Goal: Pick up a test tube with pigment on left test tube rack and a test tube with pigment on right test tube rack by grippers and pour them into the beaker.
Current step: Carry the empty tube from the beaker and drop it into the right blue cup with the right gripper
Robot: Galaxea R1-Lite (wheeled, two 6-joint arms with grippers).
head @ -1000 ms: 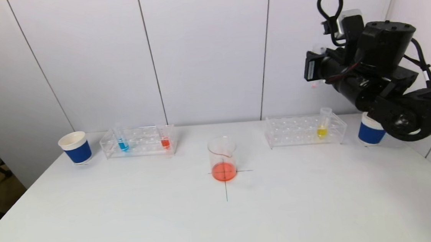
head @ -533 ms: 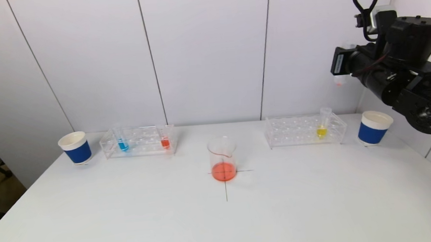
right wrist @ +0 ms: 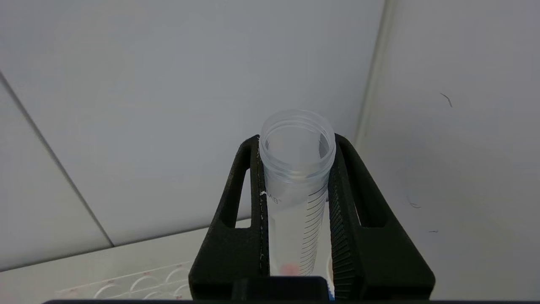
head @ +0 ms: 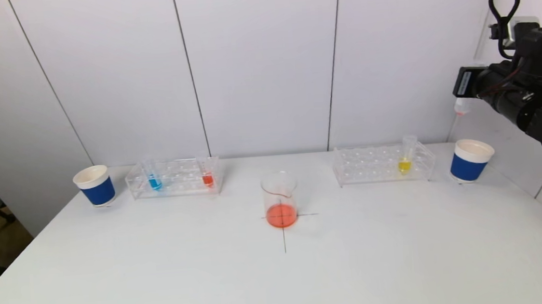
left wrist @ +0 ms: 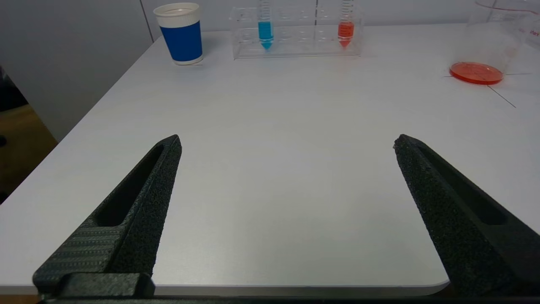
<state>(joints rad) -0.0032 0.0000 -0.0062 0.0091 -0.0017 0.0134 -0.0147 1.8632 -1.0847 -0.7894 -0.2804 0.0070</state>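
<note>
Our right arm (head: 533, 102) sits raised at the upper right of the head view, its black wrist pointing toward the frame's centre. At its tip our right gripper (right wrist: 295, 169) has both black fingers (right wrist: 249, 185) pressed against a clear, nearly empty plastic test tube (right wrist: 297, 185). Our left gripper (left wrist: 287, 143) fills the lower part of its wrist view, its two black textured fingers (left wrist: 139, 198) spread wide apart with nothing between them.

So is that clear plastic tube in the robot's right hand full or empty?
Nearly empty. The clear graduated tube clamped in the right hand looks transparent throughout, with only a faint reddish trace at its bottom.
</note>
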